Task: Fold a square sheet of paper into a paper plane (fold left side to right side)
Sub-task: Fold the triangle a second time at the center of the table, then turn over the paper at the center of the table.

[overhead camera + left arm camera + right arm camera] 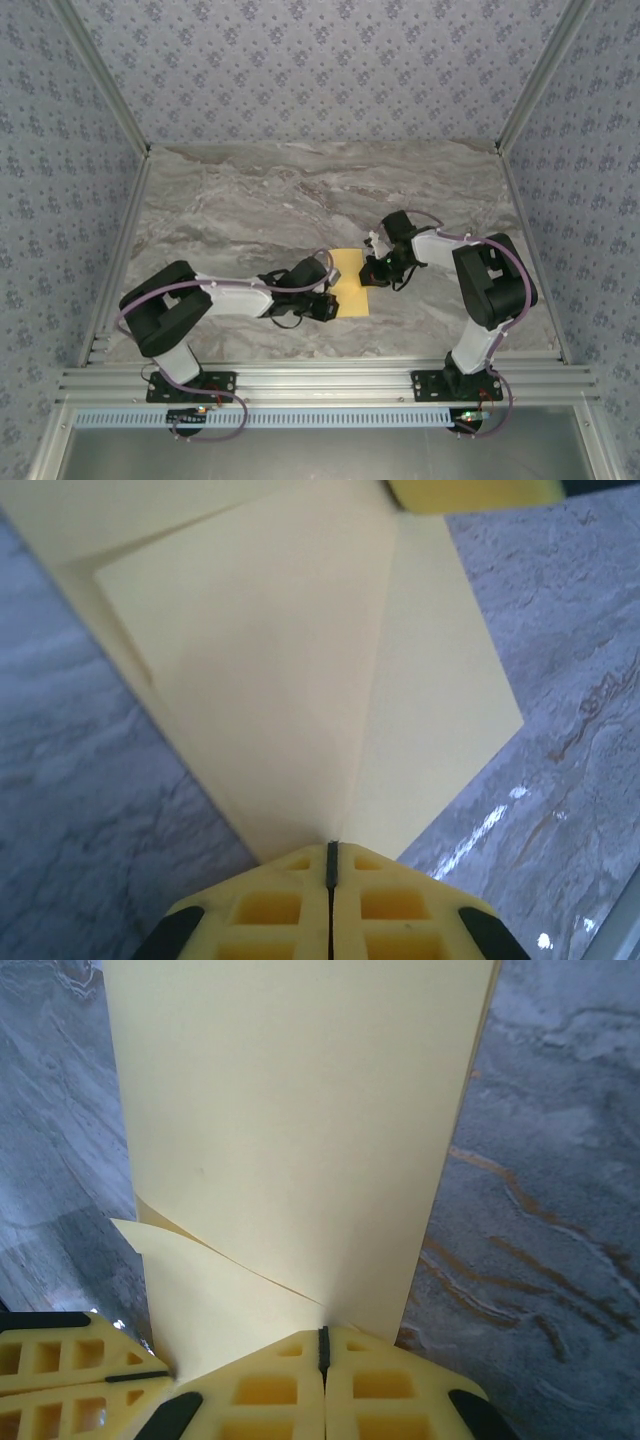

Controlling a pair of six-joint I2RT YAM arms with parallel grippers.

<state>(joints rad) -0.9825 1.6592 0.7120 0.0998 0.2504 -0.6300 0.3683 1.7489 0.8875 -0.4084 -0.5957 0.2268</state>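
The paper (349, 283) lies mid-scene on the surface (250, 210), long axis near-to-far, between two clenched hands touching it: left hand (331, 865) at its near-left edge, right hand (322, 1338) at its right edge.

Looks like a robotics lab cell — aluminium-profile frame (330, 378), patterned wall panels (320, 70), marble-print tabletop (300, 190), left arm (225, 292) and right arm (490, 280) bolted down.

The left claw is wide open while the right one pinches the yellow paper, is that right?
Not quite. The left gripper is shut, pinching the square sheet of paper at its edge, as the left wrist view shows. The right gripper does pinch it.
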